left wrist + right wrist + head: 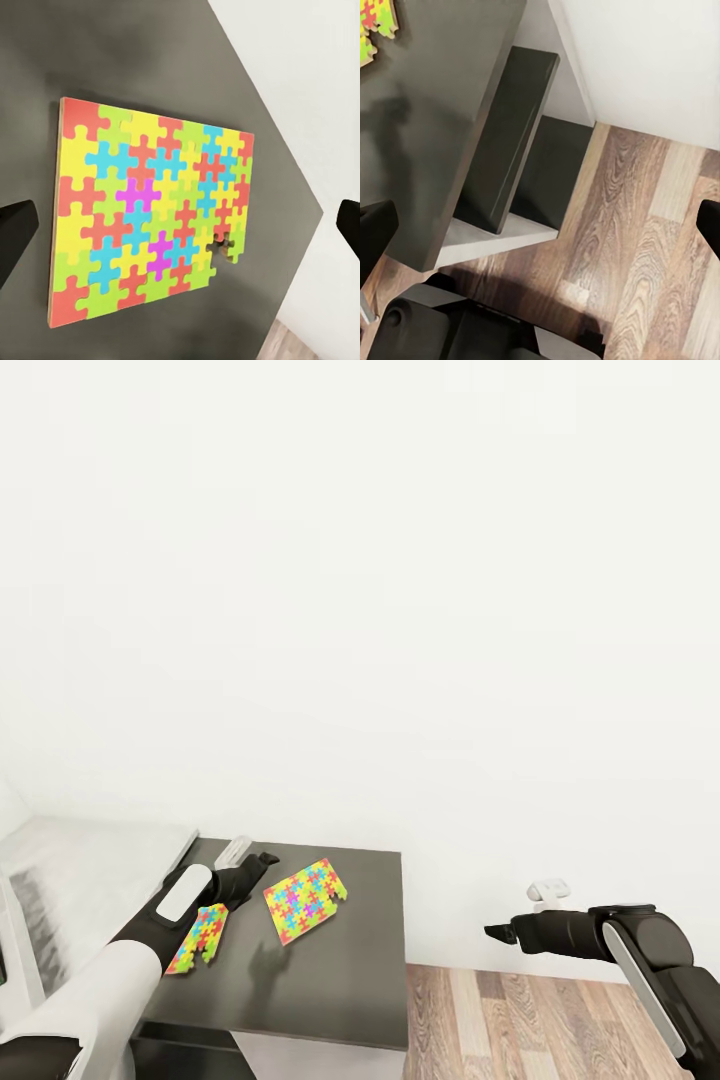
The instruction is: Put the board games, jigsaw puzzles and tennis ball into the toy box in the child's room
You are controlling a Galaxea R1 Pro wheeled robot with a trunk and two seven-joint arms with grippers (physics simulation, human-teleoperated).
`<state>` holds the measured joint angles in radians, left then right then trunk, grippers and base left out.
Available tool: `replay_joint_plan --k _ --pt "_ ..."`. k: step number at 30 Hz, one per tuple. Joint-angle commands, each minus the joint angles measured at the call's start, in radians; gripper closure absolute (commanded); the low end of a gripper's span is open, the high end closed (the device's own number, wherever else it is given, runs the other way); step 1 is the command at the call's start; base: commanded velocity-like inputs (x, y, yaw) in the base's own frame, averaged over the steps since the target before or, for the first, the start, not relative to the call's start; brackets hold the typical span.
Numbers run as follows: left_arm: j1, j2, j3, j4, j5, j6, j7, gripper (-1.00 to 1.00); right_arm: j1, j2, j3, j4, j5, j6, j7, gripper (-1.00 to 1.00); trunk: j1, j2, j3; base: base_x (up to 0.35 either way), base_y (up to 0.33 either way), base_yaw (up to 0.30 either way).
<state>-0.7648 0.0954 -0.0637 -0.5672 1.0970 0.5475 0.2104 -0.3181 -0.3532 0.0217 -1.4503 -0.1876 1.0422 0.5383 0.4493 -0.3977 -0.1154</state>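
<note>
1. A dark grey desk [340, 980] is seen against a white wall, with a bed [90, 880] just beside it and wood flooring [540, 1020] on its other side.
2. Two jigsaw puzzles are seen lying flat on the desk: a larger jigsaw puzzle [305, 900], with a small gap at one corner, and a smaller jigsaw puzzle [197, 938] partly hidden by the left arm.
3. The left end effector [262, 860] is held over the desk above the larger puzzle, its fingers spread apart and nothing gripped.
4. The right end effector [497, 932] is held off the desk over the flooring, released and empty.
5. Neither puzzle has been packed yet. The toy box, board games and tennis ball cannot be made out, so most of the task is judged to remain.
</note>
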Motion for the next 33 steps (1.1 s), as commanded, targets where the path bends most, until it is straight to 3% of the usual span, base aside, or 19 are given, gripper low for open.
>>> replay_joint_plan --k 1,17,33 --pt "-0.001 0.001 -0.006 -0.002 0.011 0.000 0.009 -1.00 -0.001 0.000 0.001 -0.001 -0.004 0.005 -0.001 -1.00 0.001 -0.002 -0.002 0.006 0.000 -0.006" --pt "0.002 0.001 -0.007 -0.003 0.011 -0.001 0.009 -1.00 0.000 0.000 0.001 -0.003 -0.003 0.005 -0.001 -1.00 0.001 -0.002 -0.002 0.123 0.000 -0.002" --pt "0.002 0.001 -0.006 -0.003 0.011 -0.001 0.009 -1.00 0.001 0.000 0.004 -0.004 -0.002 0.005 -0.001 -1.00 0.001 -0.002 -0.002 0.026 0.000 0.000"
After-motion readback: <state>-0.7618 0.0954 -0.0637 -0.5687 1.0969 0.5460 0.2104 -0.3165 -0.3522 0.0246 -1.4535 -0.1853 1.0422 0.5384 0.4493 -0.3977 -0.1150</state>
